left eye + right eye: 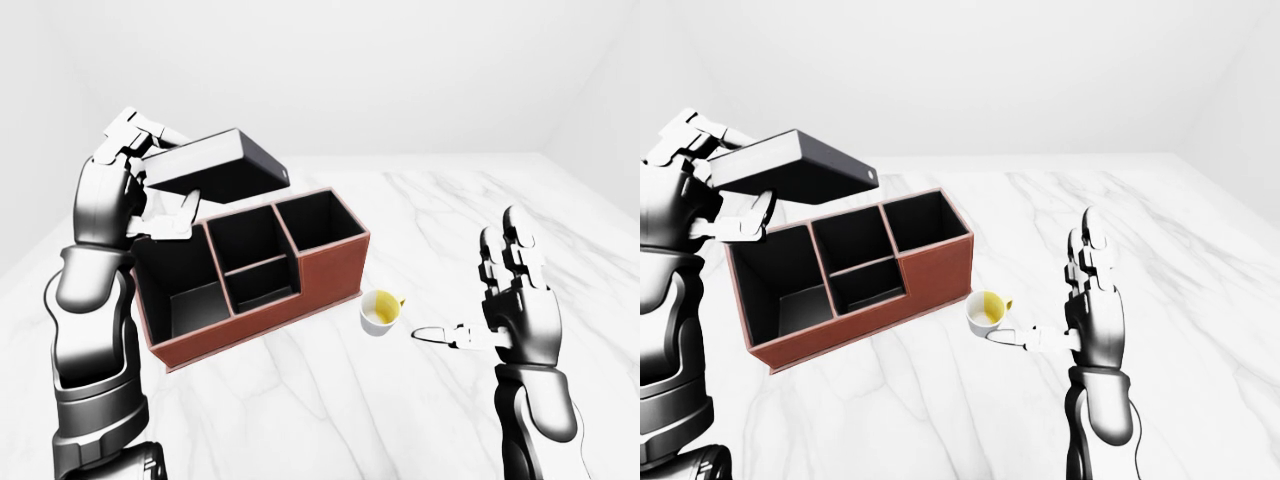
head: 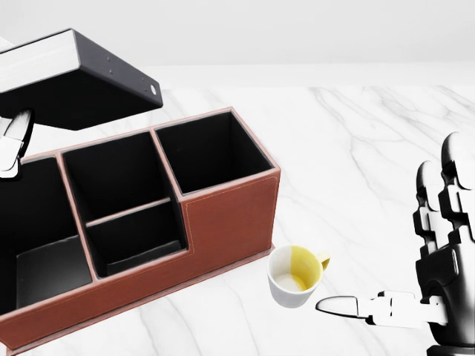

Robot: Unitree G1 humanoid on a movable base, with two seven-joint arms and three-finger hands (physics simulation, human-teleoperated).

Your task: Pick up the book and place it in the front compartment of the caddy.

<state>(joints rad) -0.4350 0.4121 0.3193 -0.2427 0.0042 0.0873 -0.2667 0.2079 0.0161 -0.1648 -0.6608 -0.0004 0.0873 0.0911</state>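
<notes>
A dark grey book (image 1: 215, 165) with white page edges hangs tilted above the left end of the caddy (image 1: 330, 268). My left hand (image 1: 165, 178) is shut on it, fingers over its top and thumb (image 2: 15, 141) underneath. The caddy is red-brown leather with black insides, split into several compartments, some showing bare floors in the head view. My right hand (image 1: 465, 290) stands open and upright to the right of the caddy, holding nothing, its thumb pointing left.
A white cup (image 2: 295, 276) with a yellow inside stands on the white marble tabletop (image 2: 371, 148), just off the caddy's lower right corner. My right thumb tip lies close to the cup's right side.
</notes>
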